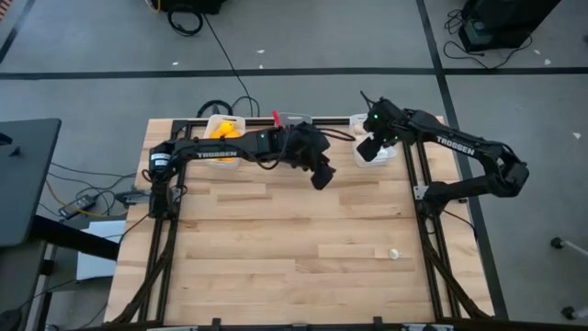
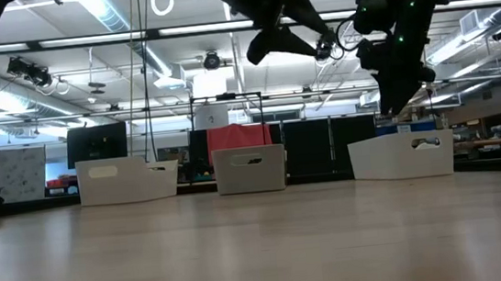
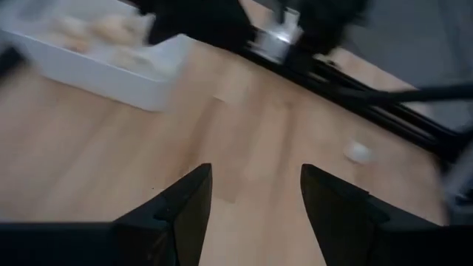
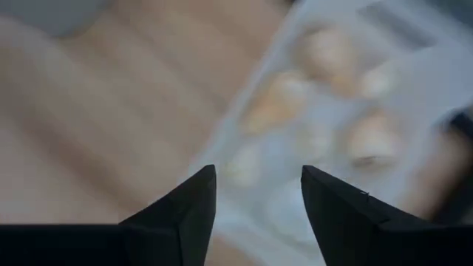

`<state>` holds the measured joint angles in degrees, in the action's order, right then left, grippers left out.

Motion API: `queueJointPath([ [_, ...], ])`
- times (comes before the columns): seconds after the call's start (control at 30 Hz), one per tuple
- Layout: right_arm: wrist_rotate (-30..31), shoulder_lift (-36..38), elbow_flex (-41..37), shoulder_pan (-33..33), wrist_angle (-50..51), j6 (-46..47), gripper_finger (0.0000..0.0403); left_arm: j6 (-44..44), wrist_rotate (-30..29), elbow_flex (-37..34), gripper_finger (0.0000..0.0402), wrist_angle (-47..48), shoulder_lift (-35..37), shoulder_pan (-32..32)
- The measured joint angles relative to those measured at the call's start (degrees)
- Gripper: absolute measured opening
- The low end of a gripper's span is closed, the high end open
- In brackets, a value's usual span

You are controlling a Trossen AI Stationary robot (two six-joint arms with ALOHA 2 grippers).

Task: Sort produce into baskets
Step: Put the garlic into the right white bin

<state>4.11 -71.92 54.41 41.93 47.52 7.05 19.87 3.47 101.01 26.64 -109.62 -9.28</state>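
Note:
Three bins stand along the table's far edge: a left bin (image 1: 224, 131) holding orange-yellow fruits, a middle bin (image 1: 292, 119) partly hidden by my left arm, and a right white bin (image 1: 378, 154) holding whitish bulbs (image 4: 325, 52). One whitish bulb (image 1: 393, 253) lies alone on the table at the near right; it also shows in the left wrist view (image 3: 358, 151). My left gripper (image 1: 322, 177) is open and empty, high above the table's middle. My right gripper (image 1: 366, 152) is open and empty above the right bin. No purple pieces show.
The wooden table (image 1: 276, 239) is bare except for the lone bulb. Black frame rails (image 1: 423, 193) run along the table's sides and far edge. In the low view the three bins (image 2: 249, 168) stand in a row with both grippers high above them.

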Motion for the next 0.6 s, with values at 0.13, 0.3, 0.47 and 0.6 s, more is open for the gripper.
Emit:
queueJointPath([
  [0.13,-5.5,0.2,0.0,-3.6,1.3,6.2,0.0210,-0.1,5.5,0.0,0.0213,0.0,0.0,0.4],
  [0.3,-0.5,1.9,0.0,-12.3,6.6,13.8,0.0209,-1.1,6.6,0.0,0.0213,1.0,0.0,1.6],
  [0.47,1.0,3.9,0.0,-21.0,13.0,24.7,0.0209,-1.7,7.7,0.0,0.0213,4.1,0.4,3.1],
  [0.6,-1.5,4.1,0.0,-28.2,19.4,33.6,0.0209,-1.7,8.3,0.0,0.0213,5.8,0.4,4.5],
])
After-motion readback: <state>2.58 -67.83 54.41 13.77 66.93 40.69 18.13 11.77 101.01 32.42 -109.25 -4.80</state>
